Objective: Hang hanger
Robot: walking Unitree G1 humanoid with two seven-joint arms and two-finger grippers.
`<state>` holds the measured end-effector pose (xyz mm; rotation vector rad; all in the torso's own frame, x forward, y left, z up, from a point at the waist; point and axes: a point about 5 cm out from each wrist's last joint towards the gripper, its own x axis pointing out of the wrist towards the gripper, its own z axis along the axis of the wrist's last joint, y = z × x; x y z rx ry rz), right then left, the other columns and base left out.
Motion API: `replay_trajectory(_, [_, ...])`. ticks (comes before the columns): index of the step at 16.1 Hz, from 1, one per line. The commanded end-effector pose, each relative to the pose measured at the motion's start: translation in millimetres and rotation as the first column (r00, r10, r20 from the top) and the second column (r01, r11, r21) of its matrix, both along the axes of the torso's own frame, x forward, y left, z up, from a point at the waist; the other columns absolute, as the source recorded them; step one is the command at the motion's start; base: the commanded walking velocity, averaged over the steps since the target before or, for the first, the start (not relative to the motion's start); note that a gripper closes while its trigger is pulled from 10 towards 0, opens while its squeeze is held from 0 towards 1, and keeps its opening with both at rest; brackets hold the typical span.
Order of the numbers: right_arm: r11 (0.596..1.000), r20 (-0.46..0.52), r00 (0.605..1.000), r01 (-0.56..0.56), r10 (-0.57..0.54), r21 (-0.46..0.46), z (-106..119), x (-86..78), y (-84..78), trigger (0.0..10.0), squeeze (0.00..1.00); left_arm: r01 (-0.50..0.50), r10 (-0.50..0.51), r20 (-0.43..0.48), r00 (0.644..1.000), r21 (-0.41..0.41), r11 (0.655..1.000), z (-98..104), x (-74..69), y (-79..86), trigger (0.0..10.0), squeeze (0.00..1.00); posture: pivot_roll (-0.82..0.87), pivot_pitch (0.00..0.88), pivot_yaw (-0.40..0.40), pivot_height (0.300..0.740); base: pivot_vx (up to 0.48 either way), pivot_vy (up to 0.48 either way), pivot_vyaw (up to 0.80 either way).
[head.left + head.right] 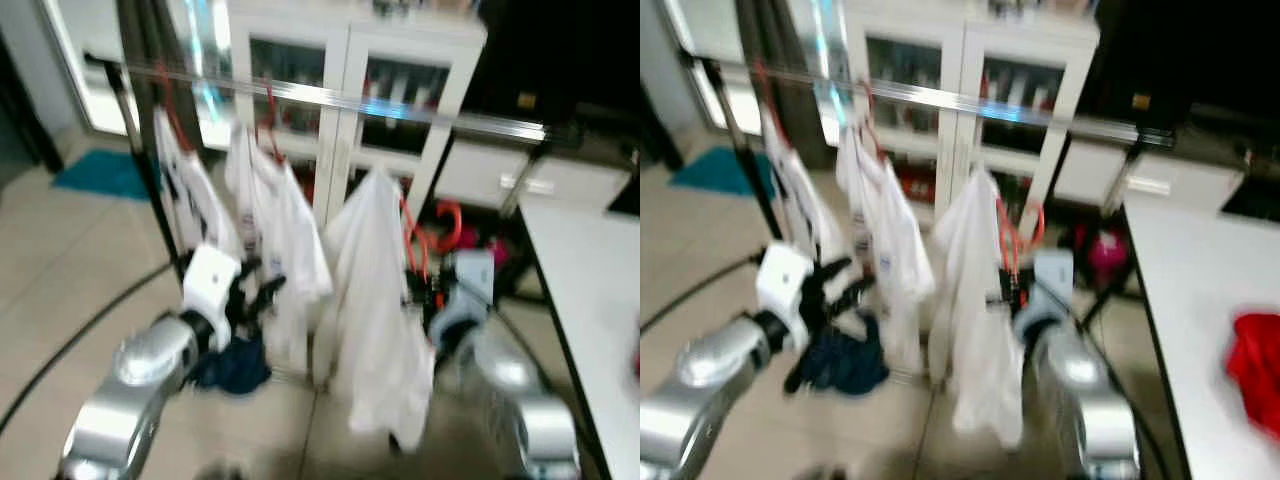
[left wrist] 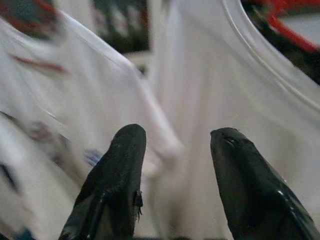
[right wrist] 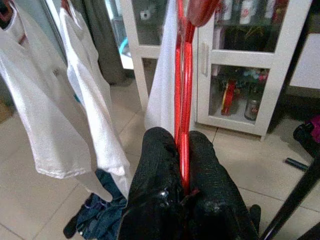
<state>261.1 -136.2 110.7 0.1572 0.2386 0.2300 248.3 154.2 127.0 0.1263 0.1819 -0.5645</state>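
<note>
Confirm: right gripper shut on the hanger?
Shut. The right gripper has both black fingers pressed against the red hanger.

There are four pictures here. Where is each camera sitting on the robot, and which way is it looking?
Left and right eye views: on the head, looking forward and down at a clothes rail hung with white shirts; both silver arms show.
Left wrist view: on the left wrist, looking along the open left gripper at white cloth.
Right wrist view: on the right wrist, looking along the right gripper shut on a red hanger.
Shared: the eye views also show that hanger and the white cabinet.
</note>
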Motion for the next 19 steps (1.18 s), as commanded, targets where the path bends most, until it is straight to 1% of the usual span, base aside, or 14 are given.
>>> replay_trajectory(1, [1.000,0.016,1.000,0.005,-0.005,0.007,4.9,-1.4,-0.1,0.0,0.00,0.006,-0.006,0.010,1.000,0.017,1.000,3.5,1.0,0.2,10.0,0.00,-0.11,0.000,-0.042,0.740,-0.277,0.000,-0.80])
replay_trajectory(9, [0.999,0.009,0.999,-0.040,0.040,0.010,5.8,-1.9,6.6,0.0,0.00,0.008,-0.008,0.012,1.000,0.020,1.000,4.4,1.4,1.2,10.0,0.00,-0.11,0.000,-0.043,0.740,-0.275,0.000,-0.80])
replay_trajectory(10, [0.999,0.009,0.999,-0.043,0.043,0.010,5.9,-1.4,7.2,0.0,0.00,0.007,-0.007,0.013,1.000,0.019,1.000,4.8,1.8,1.5,10.0,0.00,-0.10,0.000,-0.042,0.740,0.000,0.000,-0.59])
replay_trajectory(12, [0.999,0.008,0.999,-0.052,0.052,0.011,5.9,-0.5,8.8,0.0,0.00,0.003,-0.004,0.014,1.000,0.018,1.000,5.3,2.7,2.3,10.0,0.00,-0.10,0.000,-0.039,0.740,0.000,0.000,-0.52])
replay_trajectory(14, [0.998,0.006,0.998,-0.065,0.064,0.009,5.8,-0.4,10.1,0.0,0.00,0.005,-0.005,0.014,1.000,0.016,1.000,6.0,2.6,2.4,10.0,0.00,-0.10,0.000,-0.040,0.740,0.000,0.000,0.00])
replay_trajectory(15, [0.995,0.003,0.995,-0.097,0.097,0.007,5.1,-2.0,12.9,0.0,0.00,0.002,-0.002,0.010,1.000,0.009,1.000,5.6,1.6,2.3,10.0,0.00,-0.10,0.000,-0.043,0.740,0.000,0.000,0.00])
replay_trajectory(16, [0.994,0.005,0.994,-0.111,0.111,0.008,5.5,-2.4,14.4,0.9,0.00,0.003,-0.003,0.009,1.000,0.006,1.000,5.9,1.1,2.1,10.0,0.00,-0.10,0.000,-0.044,0.740,0.000,0.292,0.00])
replay_trajectory(17, [0.993,0.006,0.993,-0.115,0.115,0.009,5.7,-2.3,14.9,0.9,0.00,0.003,-0.003,0.009,1.000,0.005,1.000,6.1,1.1,1.9,10.0,0.00,-0.10,0.000,-0.044,0.740,0.000,0.292,0.00])
replay_trajectory(18, [0.992,0.008,0.992,-0.126,0.126,0.012,6.2,-1.8,16.2,1.4,0.00,0.003,-0.003,0.011,1.000,0.003,1.000,7.0,1.4,1.5,10.0,0.00,-0.09,0.000,-0.047,0.740,0.000,0.379,0.00])
replay_trajectory(19, [0.991,0.006,0.991,-0.135,0.135,0.015,5.9,-0.7,17.1,1.4,0.00,0.001,-0.001,0.012,1.000,0.001,1.000,7.5,1.3,1.7,10.0,0.00,-0.09,0.000,-0.049,0.740,0.000,0.382,0.00])
